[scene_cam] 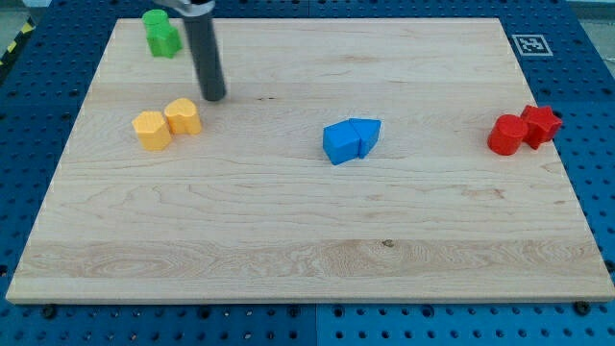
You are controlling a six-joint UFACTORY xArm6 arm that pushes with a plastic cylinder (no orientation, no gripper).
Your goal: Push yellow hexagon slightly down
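Two yellow blocks sit touching at the view's left. The left one is the yellow hexagon; the right one is a yellow heart. My tip [213,97] rests on the board just above and to the right of the yellow heart, a small gap away from it. The dark rod rises from the tip toward the view's top.
Two green blocks [161,33] sit at the top left, left of the rod. Two blue blocks [350,139] touch near the middle. A red cylinder [505,135] and a red star [540,124] touch at the right. The wooden board [307,240] lies on a blue perforated table.
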